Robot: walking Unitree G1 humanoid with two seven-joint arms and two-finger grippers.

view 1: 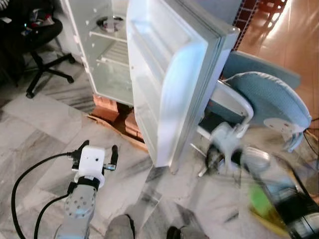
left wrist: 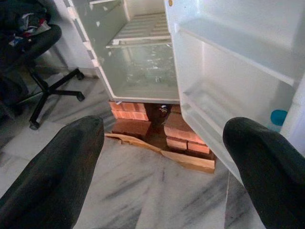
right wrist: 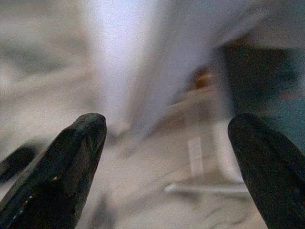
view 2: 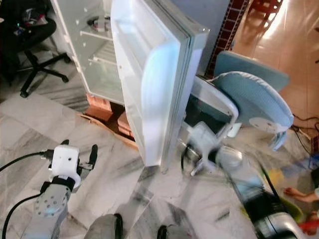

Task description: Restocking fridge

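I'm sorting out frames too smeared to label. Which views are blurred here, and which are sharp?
Left and right eye views: the right hand is motion-smeared, while the open white fridge door and left hand stay sharp. Right wrist view: blurred throughout. Left wrist view: sharp, red bricks crisp.

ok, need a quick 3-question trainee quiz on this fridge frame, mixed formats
1. True or false: the fridge door stands open.
2. What is the fridge propped on? A) wooden pallet only B) red bricks C) plastic crate
3. Fill in: the left end effector hovers over the marble ____, its fingers spread apart and holding nothing.

Key: 1 true; 2 B; 3 floor. Note: the right end effector is motion-blurred beside the door, fingers apart too.
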